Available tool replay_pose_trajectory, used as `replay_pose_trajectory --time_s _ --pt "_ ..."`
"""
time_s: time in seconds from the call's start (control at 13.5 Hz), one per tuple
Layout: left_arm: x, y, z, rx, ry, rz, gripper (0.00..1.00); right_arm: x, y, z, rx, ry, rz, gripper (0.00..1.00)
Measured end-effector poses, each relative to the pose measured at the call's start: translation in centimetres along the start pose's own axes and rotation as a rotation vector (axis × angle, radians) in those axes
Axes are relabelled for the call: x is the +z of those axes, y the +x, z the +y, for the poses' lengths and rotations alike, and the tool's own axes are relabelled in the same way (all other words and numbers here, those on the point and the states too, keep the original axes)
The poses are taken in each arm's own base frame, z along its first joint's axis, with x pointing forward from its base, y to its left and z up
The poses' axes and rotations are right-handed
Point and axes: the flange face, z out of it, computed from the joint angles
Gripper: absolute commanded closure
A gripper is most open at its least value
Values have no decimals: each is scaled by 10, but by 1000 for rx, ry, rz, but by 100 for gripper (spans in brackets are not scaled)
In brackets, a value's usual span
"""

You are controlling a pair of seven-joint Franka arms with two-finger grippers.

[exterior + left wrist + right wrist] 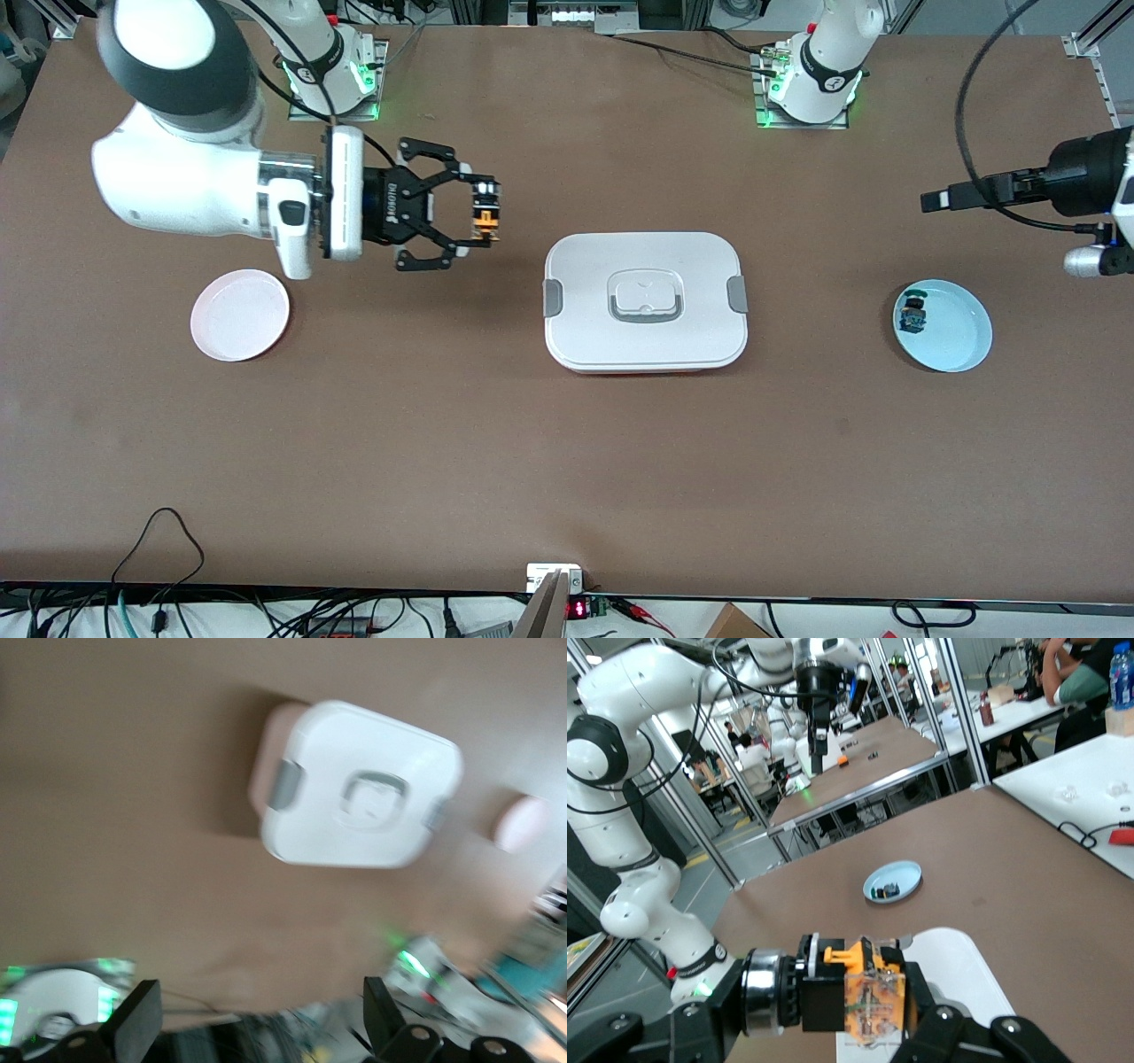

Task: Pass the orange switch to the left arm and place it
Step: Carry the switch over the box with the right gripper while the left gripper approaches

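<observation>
A: Front view first. Right gripper [483,215] is up in the air over bare table [567,461], between the pink plate [240,315] and the box [646,301], turned sideways so it points toward the box. Fingers pinched on the orange switch [485,213].

B: Wrist cam agrees?

A: Right wrist view, yes. Orange switch [864,997] sits clamped between the pads, orange part and black body visible, white box [957,970] just past it.

B: Left gripper?

A: Only its two black fingers [137,1028] show, at the edge of the left wrist view, spread wide with nothing between them. That view looks down from high up on the box [359,784], lid on, grey latches at both ends. In the front view the left arm [1085,173] is mostly out of frame at its own end of the table, near the blue plate [952,332].

B: Anything on that plate?

A: Small dark switch [912,315] with a blue-green cap, lying near the plate's rim. Pink plate holds nothing.

B: Box position?

A: Mid-table, between the two plates, well apart from both.
</observation>
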Motion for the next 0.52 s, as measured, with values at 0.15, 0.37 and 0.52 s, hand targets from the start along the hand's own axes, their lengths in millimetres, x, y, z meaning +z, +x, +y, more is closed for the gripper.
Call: replay_pose_trajectory --time_s 0.15,0.37,0.52 --pt "17 36 -21 -11 -222 -137 0 28 -2 0 13 30 119 95" --pt "70 83 -24 -5 -508 -316 0 69 -11 -1 21 44 237 95" --pt "99 88 -2 53 -585 -365 0 88 -22 3 6 25 254 95"
